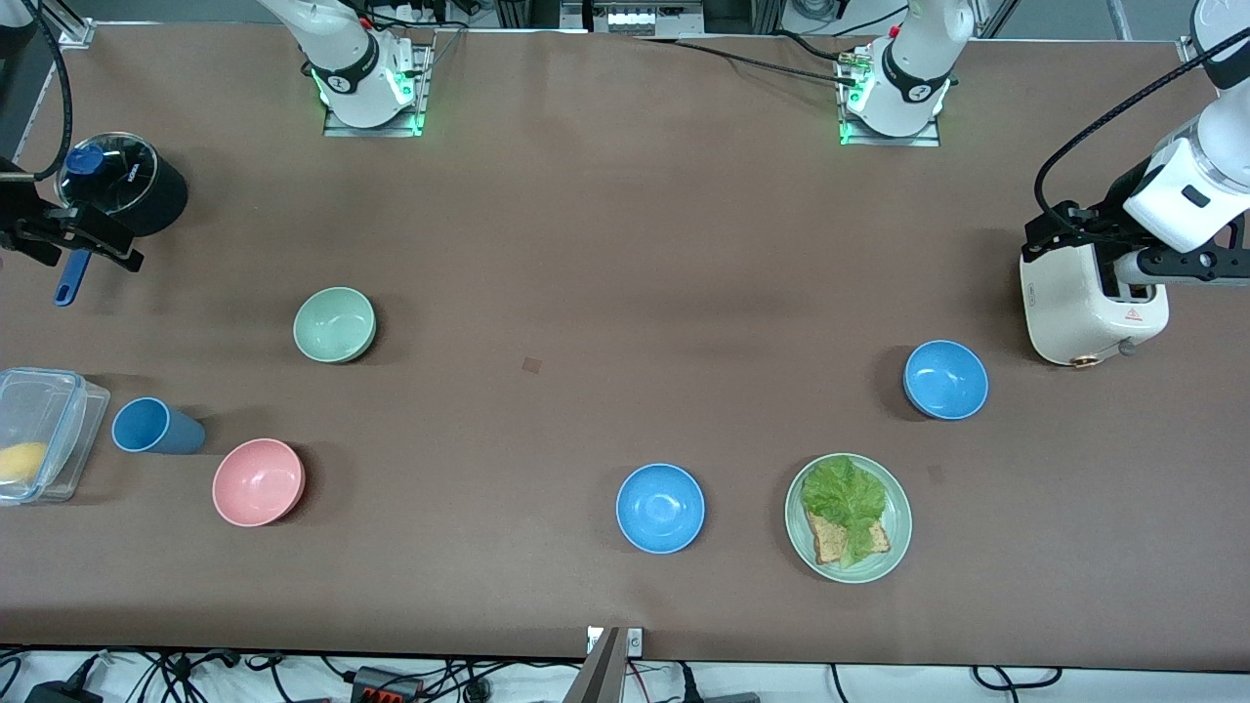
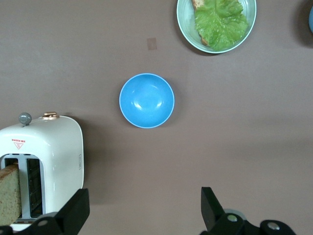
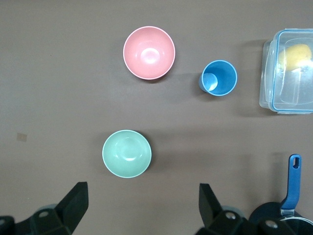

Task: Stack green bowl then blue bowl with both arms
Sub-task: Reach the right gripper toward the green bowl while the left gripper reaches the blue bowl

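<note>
Nothing is stacked yet: the green bowl (image 1: pixel 334 324) and both blue bowls (image 1: pixel 945 380) sit apart on the bench. The left gripper (image 2: pixel 142 210) over the toaster (image 1: pixel 1089 312) and the right gripper (image 3: pixel 142 208) over the pot (image 1: pixel 122 195) hang with jaws wide open, empty.

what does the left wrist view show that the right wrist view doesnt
Only the left wrist view: a blue bowl, the white toaster with a bread slice in a slot, the green plate of lettuce, and the open left gripper.

Only the right wrist view: the green bowl, pink bowl, blue cup, clear container, and the open right gripper.

Both: the brown table.
</note>
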